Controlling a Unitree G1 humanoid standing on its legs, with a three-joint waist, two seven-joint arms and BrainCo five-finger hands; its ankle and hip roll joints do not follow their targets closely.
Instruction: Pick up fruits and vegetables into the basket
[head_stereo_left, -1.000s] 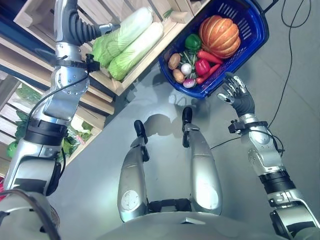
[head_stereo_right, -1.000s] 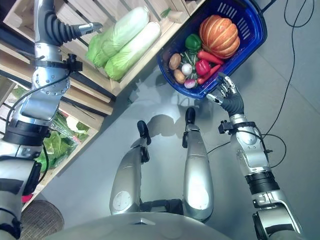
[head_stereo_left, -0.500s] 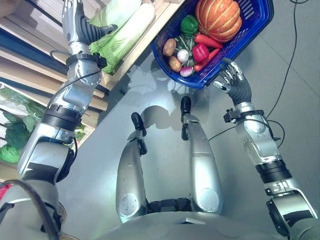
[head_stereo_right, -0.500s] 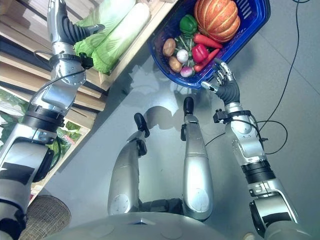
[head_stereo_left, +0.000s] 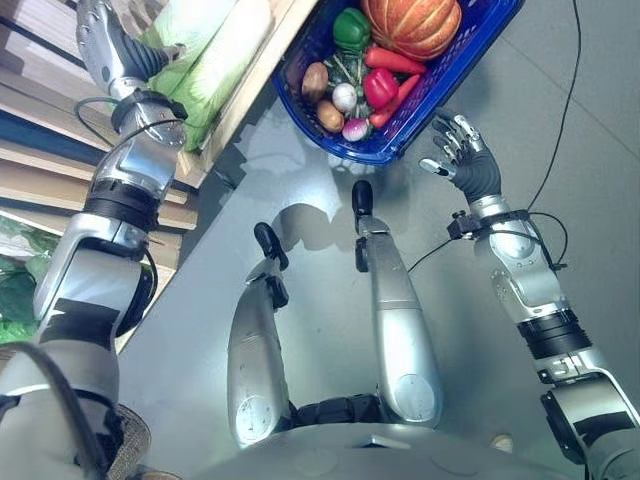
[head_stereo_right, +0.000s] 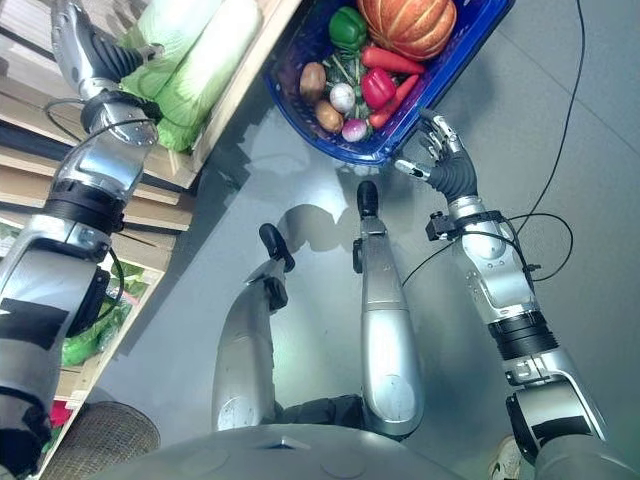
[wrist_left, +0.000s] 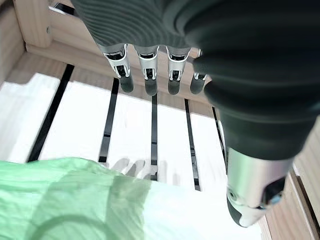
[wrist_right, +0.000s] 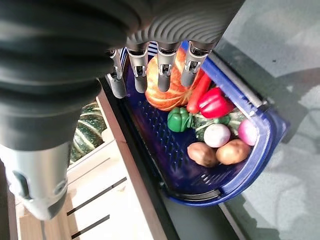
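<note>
Hovering at 3 o'clock, the right hand spreads its fingers, holding nothing, just below the rim of the blue basket at 12 o'clock. Inside lie potatoes, a red pepper, a green pepper and a pumpkin. Farther off at 10 o'clock, the left hand reaches, fingers straight and empty, over cabbages in a wooden crate.

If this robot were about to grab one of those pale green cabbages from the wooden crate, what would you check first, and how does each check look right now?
1. Left hand open, holding nothing: ok.
2. Left hand over the long pale green cabbage in the slatted wooden crate: ok.
3. Fingers touching the cabbage: not ok, apart from it.
4. Blue plastic basket has spare room beside the orange pumpkin: ok.
5. Right hand free, open beside the basket: ok.
</note>
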